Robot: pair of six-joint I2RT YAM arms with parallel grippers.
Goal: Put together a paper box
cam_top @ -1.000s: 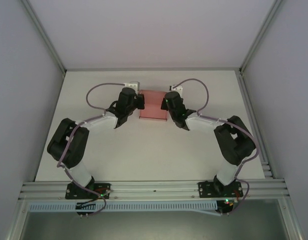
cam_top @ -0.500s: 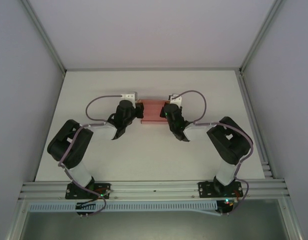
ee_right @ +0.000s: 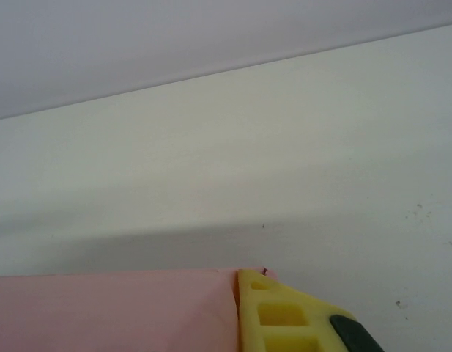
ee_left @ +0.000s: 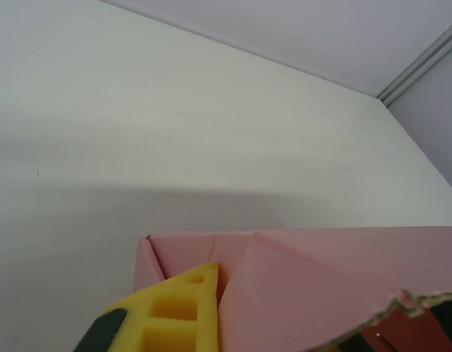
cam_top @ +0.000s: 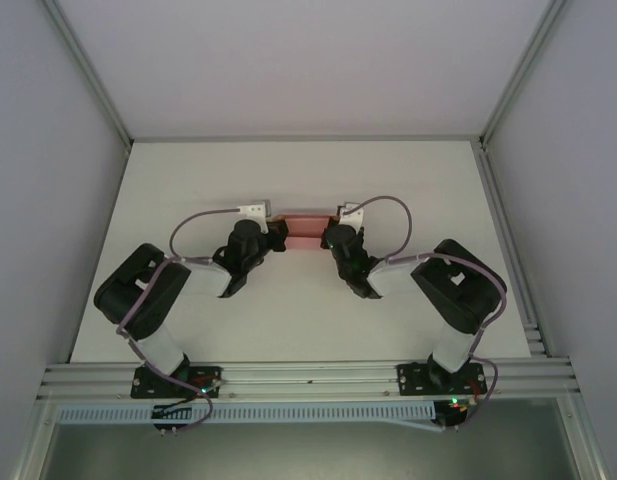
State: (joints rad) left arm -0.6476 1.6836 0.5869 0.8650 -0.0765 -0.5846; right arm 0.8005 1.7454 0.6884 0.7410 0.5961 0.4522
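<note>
The pink paper box [cam_top: 304,229] hangs between my two grippers near the middle of the white table [cam_top: 308,170], seen from above as a narrow strip. My left gripper [cam_top: 278,234] is shut on its left end. In the left wrist view one yellow finger [ee_left: 183,312] sits inside the box's end wall, against a folded pink flap [ee_left: 313,286] that hides the other finger. My right gripper [cam_top: 329,237] is shut on the right end. In the right wrist view a yellow finger [ee_right: 280,315] lies against the pink card [ee_right: 116,312], with the other finger hidden.
Grey enclosure walls stand on the left [cam_top: 48,200], right [cam_top: 578,200] and far side. An aluminium rail [cam_top: 308,377] carrying both arm bases runs along the near edge. Bare white table lies beyond and in front of the box.
Both arms have drawn back toward the near edge, carrying the box. From above the box has gone from a broad pink rectangle to a narrow strip.
</note>
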